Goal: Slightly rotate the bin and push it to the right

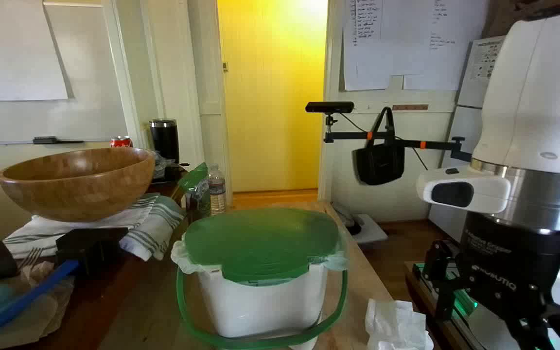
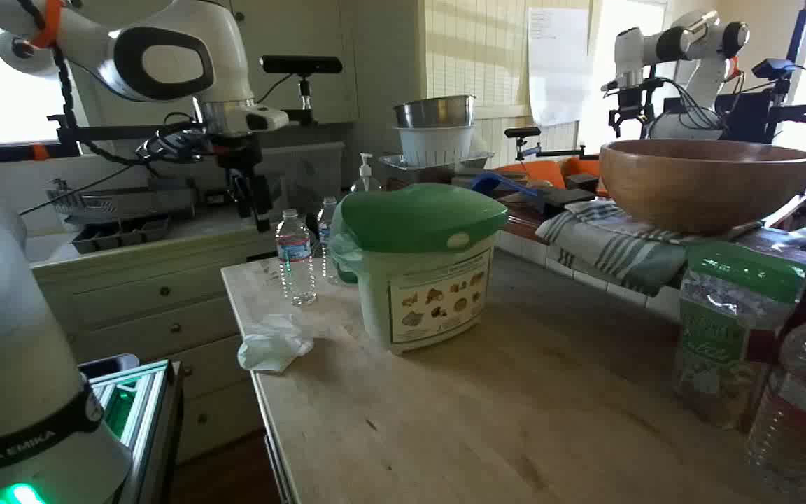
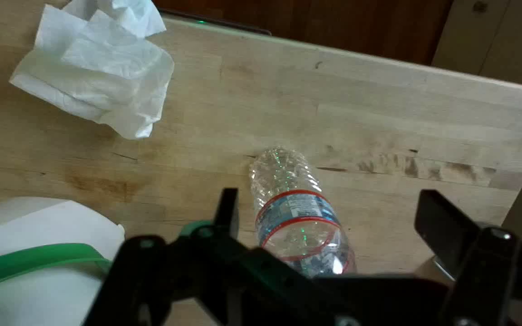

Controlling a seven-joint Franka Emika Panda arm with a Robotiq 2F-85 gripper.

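Observation:
The white bin [image 1: 265,306] stands upright on the wooden table, its green lid [image 1: 260,238] shut over a thin bag liner. Its green handle [image 1: 260,342] hangs down in front. In an exterior view the bin [image 2: 438,301] shows a printed label on its side. In the wrist view part of the bin [image 3: 39,222] shows at lower left. My gripper [image 2: 252,204] is open and apart from the bin, higher than the tabletop near the table's edge. In the wrist view a clear bottle shows between its open fingers [image 3: 329,203], not gripped.
Clear bottles [image 2: 296,259] stand beside the bin, on the gripper's side. A crumpled white tissue [image 2: 276,343] lies near the table edge [image 2: 263,413]. A wooden bowl [image 1: 76,184] sits on a striped towel [image 1: 151,228]. A green bag [image 2: 732,336] and another bottle [image 2: 805,413] stand at the table's far side.

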